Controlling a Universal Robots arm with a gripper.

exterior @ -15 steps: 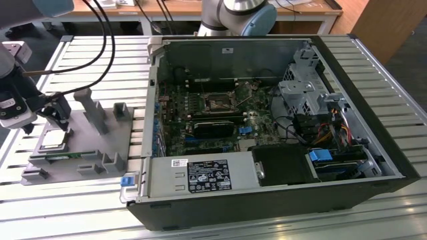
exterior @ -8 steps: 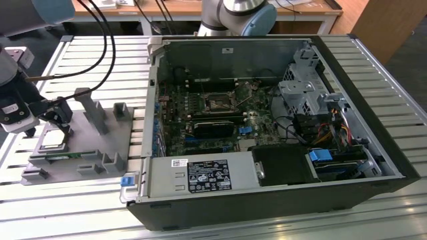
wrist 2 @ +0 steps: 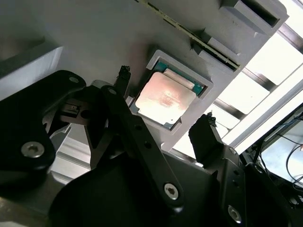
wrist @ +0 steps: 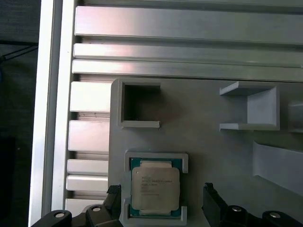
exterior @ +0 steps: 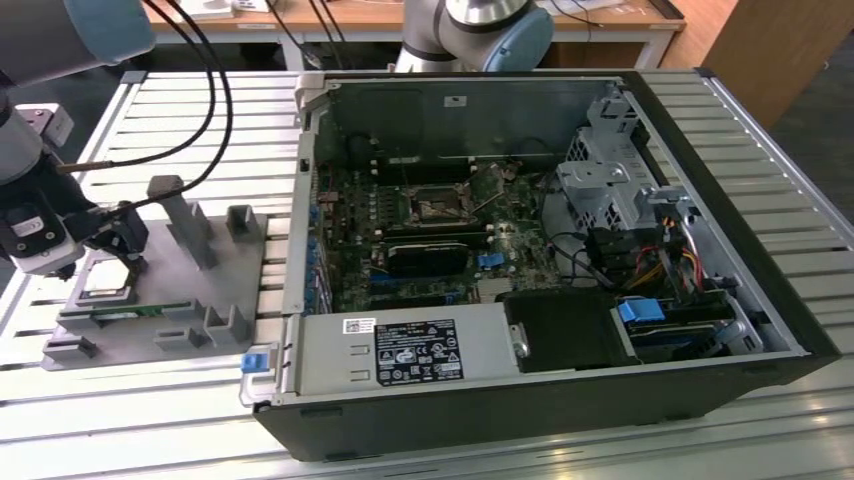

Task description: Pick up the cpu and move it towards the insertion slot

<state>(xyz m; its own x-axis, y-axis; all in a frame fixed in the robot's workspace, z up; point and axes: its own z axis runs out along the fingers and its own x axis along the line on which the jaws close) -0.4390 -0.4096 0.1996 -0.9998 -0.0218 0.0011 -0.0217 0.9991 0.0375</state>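
hovering at the exterior view's left, the hand is spread apart, one finger on either side of the cpu, gripping nothing. the cpu lies flat in its framed pocket on the grey fixture, not yet lifted. the insertion slot sits well apart toward the exterior view's right, inside the open case, beyond its raised wall; the room above looks open.

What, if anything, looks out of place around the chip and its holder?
Nothing stands out. The chip lies flat and square in its recess in the grey holder, and the gripper has its fingers open, one on each side of the chip, apart from it.
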